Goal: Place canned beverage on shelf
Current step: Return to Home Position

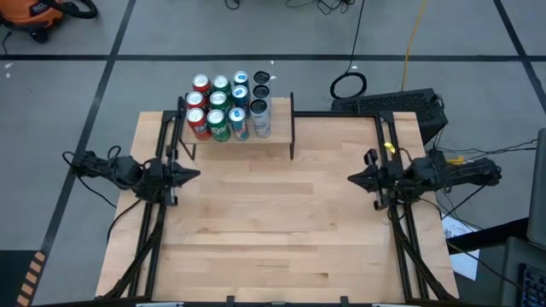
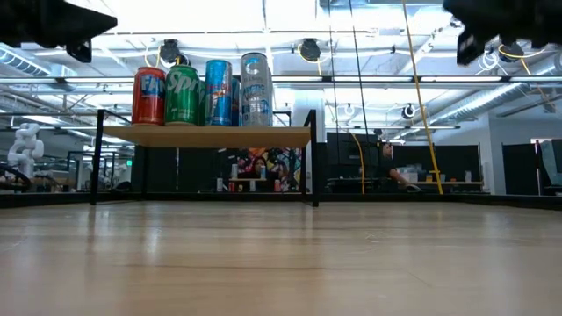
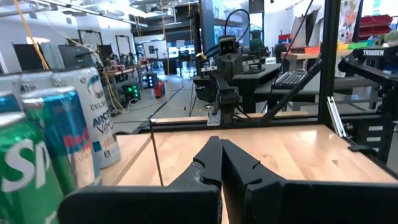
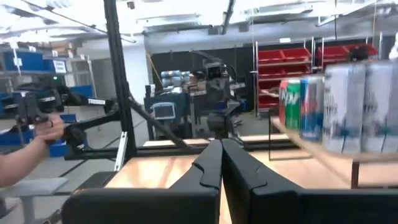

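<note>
the shelf (image 1: 282,128) is found at the far edge of the table (image 1: 281,230), set toward the left arm's side. the cans (image 1: 229,104) are seen standing upright on the shelf board, packed close in rows and filling the board from its left upright across most of its length; a bare strip of board is left beside the right upright. in the low view the front row on the shelf is read, from the left upright onward, as a red can (image 2: 149,96), a green can (image 2: 183,95), a blue can (image 2: 218,92) and a silver can (image 2: 255,89), each touching or just beside its neighbour. from above, the silver can and the rearmost can behind it are shown with black tops. the left gripper (image 1: 194,175) is held above the table in front of the shelf's left end, near it, tip turned toward the table's middle; its fingers (image 3: 208,162) are pressed together with nothing between them. the right gripper (image 1: 351,178) is held well apart from the shelf, out beyond its right upright, tip facing the left gripper; its fingers (image 4: 208,165) are likewise closed on nothing. neither gripper is touching the shelf or any can. in the right wrist view a person's hand (image 4: 50,127) is seen in the room beyond the table, holding a dark object.
</note>
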